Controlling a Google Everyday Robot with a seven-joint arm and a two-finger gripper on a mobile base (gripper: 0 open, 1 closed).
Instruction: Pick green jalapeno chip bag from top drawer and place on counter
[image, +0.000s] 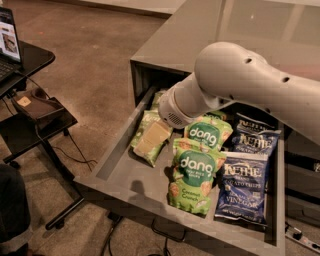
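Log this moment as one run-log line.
pick: not yet done | gripper: tan fingers showing below white robot arm over open grey top drawer | olive-green Kettle chip bag: in drawer's left side, not on glossy grey counter

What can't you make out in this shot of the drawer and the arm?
- Gripper: camera view, partly hidden behind the arm, tan fingers showing over the back left of the drawer.
- Olive chip bag: camera view, upper end covered by the arm; lettering blurred.
- Back bags: camera view, mostly hidden by the arm.
- Laptop: camera view, cut off by the left edge.
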